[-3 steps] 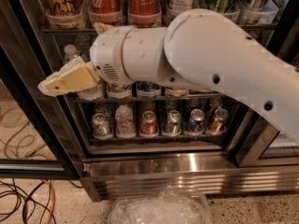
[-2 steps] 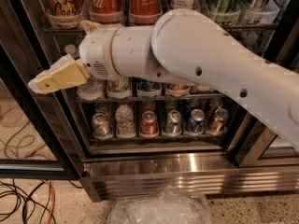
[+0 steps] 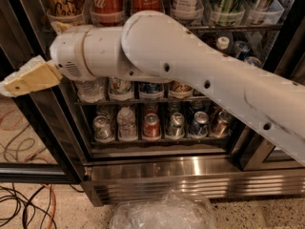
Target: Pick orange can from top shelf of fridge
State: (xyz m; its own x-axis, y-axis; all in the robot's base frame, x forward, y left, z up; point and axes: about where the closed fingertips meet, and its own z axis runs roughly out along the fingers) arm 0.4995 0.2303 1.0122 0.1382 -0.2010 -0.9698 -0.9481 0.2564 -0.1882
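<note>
The orange can [image 3: 64,0], golden with black script, stands at the left end of the top shelf [image 3: 228,27], a dark wire rack with clear plastic dividers. Two red Coca-Cola cans [image 3: 107,4] stand right of it. My gripper [image 3: 24,81], cream and tan, points left in front of the fridge's left door frame. It is below and left of the orange can and apart from it. My white arm [image 3: 190,70] crosses the open fridge [image 3: 167,175] from the right and hides much of the middle rack.
Lower wire racks hold short cans [image 3: 151,127] and water bottles [image 3: 126,123]. A ribbed stainless base runs along the fridge's bottom. A clear plastic bag [image 3: 162,213] lies on the floor in front. Cables [image 3: 24,204] lie on the floor at the left.
My gripper and arm have swung to the left, from in front of the racks to the fridge's left edge, at about the same height.
</note>
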